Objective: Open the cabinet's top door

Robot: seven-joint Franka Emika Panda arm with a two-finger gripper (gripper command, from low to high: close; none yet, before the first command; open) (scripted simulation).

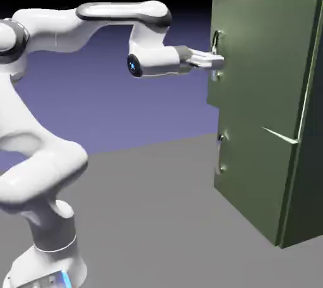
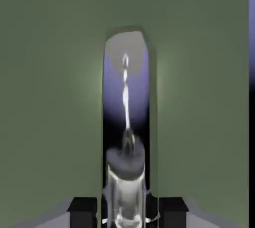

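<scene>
The pincer (image 1: 217, 61) is held level, its tips reaching the handle (image 1: 216, 53) of the top door (image 1: 262, 66). In the exterior view the two pale fingers (image 1: 205, 59) are seen drawn together at the thin metal bar, about halfway along its length, so that part of the bar shows above the tips and part below them. The pincer is closed on the handle.

In the hand view the handle (image 2: 126, 137) is seen large between the two dark fingertips (image 2: 82, 211), which are pressed in from either side at the bottom edge. The shiny bar runs away from the tips up the middle of the picture, and the green face of the top door (image 2: 50, 97) fills the space on both sides of it and beyond it.

The cabinet (image 1: 265, 116) stands straight ahead of the pincer, on the grey table (image 1: 158, 217). The top door lies just past the fingertips and appears slightly ajar, its handle side standing out from the front. Well below the pincer, past a pale seam, the lower door (image 1: 249, 179) is seen with its own small handle (image 1: 221, 153), untouched.
</scene>
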